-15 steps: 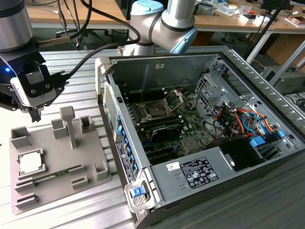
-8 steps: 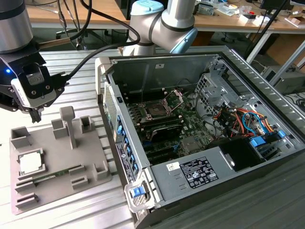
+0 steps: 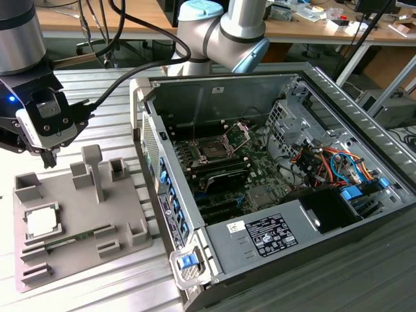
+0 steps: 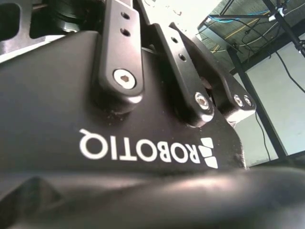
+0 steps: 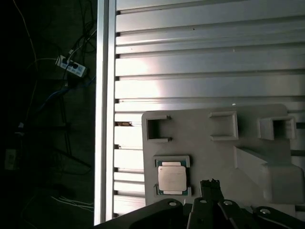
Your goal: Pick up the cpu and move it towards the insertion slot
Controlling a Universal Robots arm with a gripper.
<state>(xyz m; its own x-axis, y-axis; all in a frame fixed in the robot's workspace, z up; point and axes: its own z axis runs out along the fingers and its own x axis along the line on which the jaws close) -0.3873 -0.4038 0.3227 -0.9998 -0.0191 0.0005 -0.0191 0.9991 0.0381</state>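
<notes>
Hand [image 3: 49,159] is hanging above the grey tray [image 3: 130,195], clear of it and carrying nothing; its fingers are together. In the exterior view the cpu [image 3: 40,223] is lying flat in its square pocket at about six o'clock from the hand, apart from it and not yet lifted. Doing this reach well, I judge, is asking for a centred, level descent, taking the chip by its edges and staying off the pocket's raised corners. The insertion slot [image 3: 213,151] is sitting at three o'clock inside the open computer case [image 3: 338,84], its bracket seemingly raised. The table [image 3: 97,84] is showing ribbed aluminium slats; desks [image 3: 305,29] and cables [image 3: 140,29] are crowding twelve o'clock.
</notes>
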